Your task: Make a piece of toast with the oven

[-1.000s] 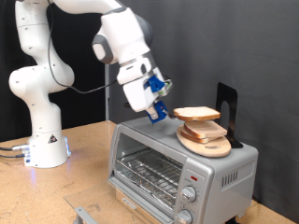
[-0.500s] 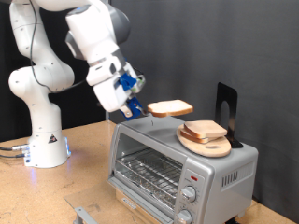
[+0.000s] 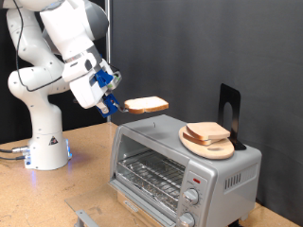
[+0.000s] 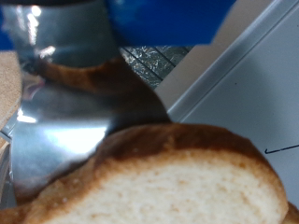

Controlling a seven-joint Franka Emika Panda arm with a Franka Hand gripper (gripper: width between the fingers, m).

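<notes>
My gripper is shut on a metal spatula under a piece of toast, a flat pale slice with a tan crust, and holds it level in the air above the oven's top towards the exterior view's left. The same slice fills the wrist view, close to the fingers. The silver-grey oven stands on the table with its glass door down, wire rack showing, two knobs and a red mark on the front. Two more slices lie on a round wooden plate on the oven's top.
A black upright stand stands behind the plate on the oven. The robot's white base rises at the exterior view's left on the wooden table. A grey metal piece lies at the table's front.
The gripper lifted one slice off the stack on the plate and carried it towards the exterior view's left and slightly up. Two slices stay on the plate.
</notes>
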